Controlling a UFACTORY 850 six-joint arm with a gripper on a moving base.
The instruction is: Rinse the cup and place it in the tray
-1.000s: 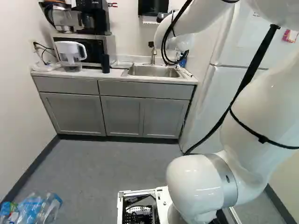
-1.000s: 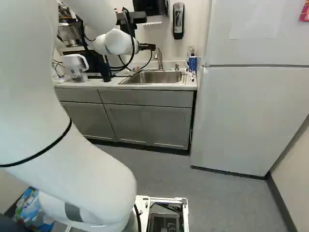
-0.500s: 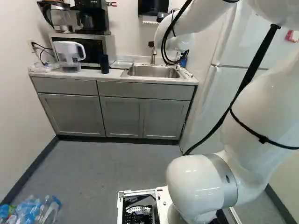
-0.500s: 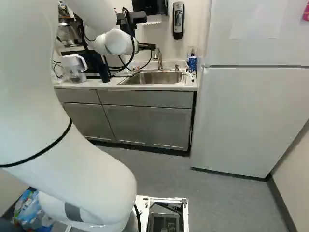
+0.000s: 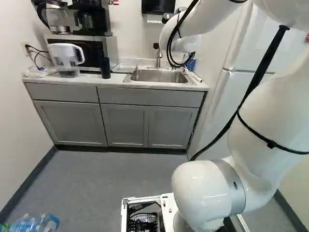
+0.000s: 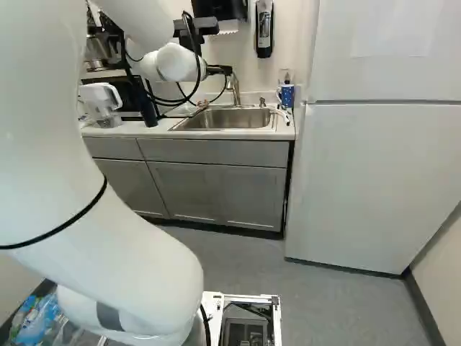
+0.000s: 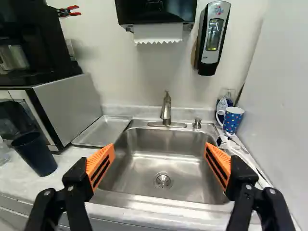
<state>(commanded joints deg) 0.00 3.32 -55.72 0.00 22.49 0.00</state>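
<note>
We see smooth, shiny metal in the sink (image 7: 139, 187) and faucet (image 7: 166, 109) — and a duller metal sheen on the tray (image 7: 102, 132). The dark cup (image 7: 36, 155) looks matt; the towel (image 7: 158, 33) is paper. Our arm (image 5: 200, 186) has a smooth, glossy shell, beside matt-fronted cabinets (image 5: 72, 123).

left base view: from behind the arm (image 5: 270, 106), on its left; faces ahead, a little down; counter (image 5: 112, 82) well off
right base view: from behind the arm, on its right; same heading; fridge (image 6: 374, 180) fills much of the right
wrist view: from the arm's wrist; nearest view; faces the wall (image 7: 144, 72), tilted down into the sink (image 7: 163, 187)
base views share: arm, counter, sink, fridge front
wrist and left base share: sink, tray (image 7: 102, 131), microwave side (image 7: 70, 103)
</note>
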